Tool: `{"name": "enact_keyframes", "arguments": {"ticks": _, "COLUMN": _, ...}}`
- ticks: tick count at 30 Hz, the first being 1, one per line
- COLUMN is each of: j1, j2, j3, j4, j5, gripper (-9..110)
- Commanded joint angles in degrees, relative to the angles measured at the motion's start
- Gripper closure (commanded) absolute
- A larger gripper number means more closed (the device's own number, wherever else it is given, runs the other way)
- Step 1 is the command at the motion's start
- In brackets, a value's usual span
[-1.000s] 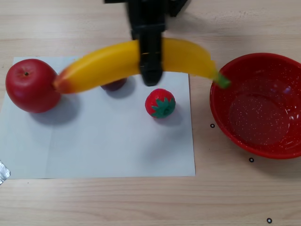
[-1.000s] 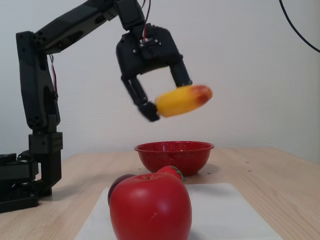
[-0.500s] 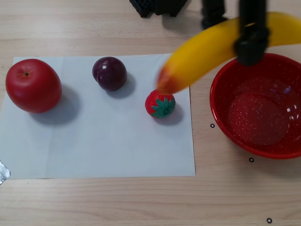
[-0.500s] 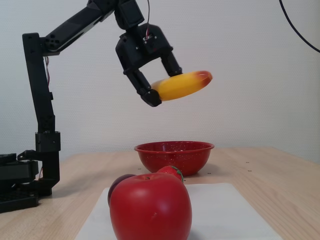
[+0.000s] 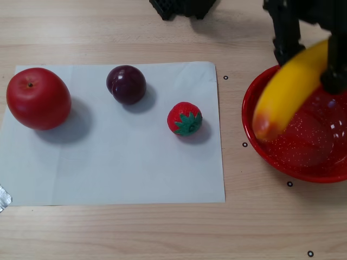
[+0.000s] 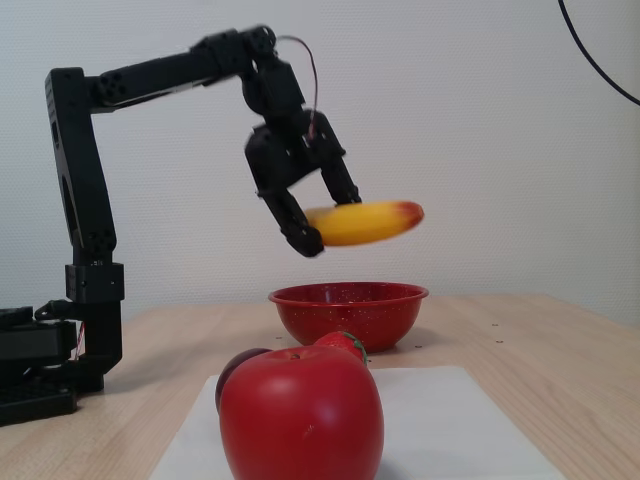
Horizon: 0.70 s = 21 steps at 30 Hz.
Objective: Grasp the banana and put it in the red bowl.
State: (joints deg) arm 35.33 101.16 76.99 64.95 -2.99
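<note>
My fingers (image 6: pixel 322 228) are clamped across the long glossy yellow plastic banana (image 6: pixel 365 222), which hangs above the large speckled red bowl (image 6: pixel 348 309) at the worktop's right, so I'd lower it until its orange-red end clears the rim, then release.

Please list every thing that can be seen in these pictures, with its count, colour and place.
banana: one, yellow with an orange-red end, held in the air above the bowl.
bowl: one, red with white speckles, on the table at the right in the other view.
apple: one, red, left end of the paper.
plum: one, dark purple, upper middle of the paper.
strawberry: one, red with green leaves, right part of the paper.
paper: one sheet, white, on the table.
table: one, light wood.
arm: one, black, reaching from the left in the fixed view.
gripper: one, black, fingers closed on the banana.
</note>
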Motion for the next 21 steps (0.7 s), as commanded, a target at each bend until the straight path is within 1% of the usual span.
{"name": "enact_keyframes", "arguments": {"ticks": 1, "j1": 1.1, "j2": 6.1, "j3": -0.4, "j4": -8.3, "j5": 2.5, "gripper": 101}}
{"name": "enact_keyframes", "arguments": {"ticks": 2, "j1": 1.3, "j2": 6.1, "j3": 1.2, "j4": -10.3, "j5": 3.5, "gripper": 99}}
{"name": "enact_keyframes", "arguments": {"ticks": 4, "j1": 1.7, "j2": 6.2, "j3": 4.4, "j4": -13.3, "j5": 6.0, "gripper": 87}}
{"name": "enact_keyframes", "arguments": {"ticks": 5, "j1": 1.8, "j2": 6.2, "j3": 5.7, "j4": -14.1, "j5": 7.2, "gripper": 83}}
{"name": "enact_keyframes", "arguments": {"ticks": 10, "j1": 2.2, "j2": 6.2, "j3": 8.6, "j4": -15.3, "j5": 9.3, "gripper": 72}}
{"name": "enact_keyframes", "arguments": {"ticks": 16, "j1": 1.9, "j2": 6.2, "j3": 7.9, "j4": -13.5, "j5": 9.1, "gripper": 69}}
{"name": "enact_keyframes", "arguments": {"ticks": 18, "j1": 1.7, "j2": 6.2, "j3": 7.0, "j4": -12.7, "j5": 8.7, "gripper": 69}}
{"name": "enact_keyframes", "arguments": {"ticks": 21, "j1": 1.3, "j2": 6.3, "j3": 4.6, "j4": -10.3, "j5": 8.1, "gripper": 74}}
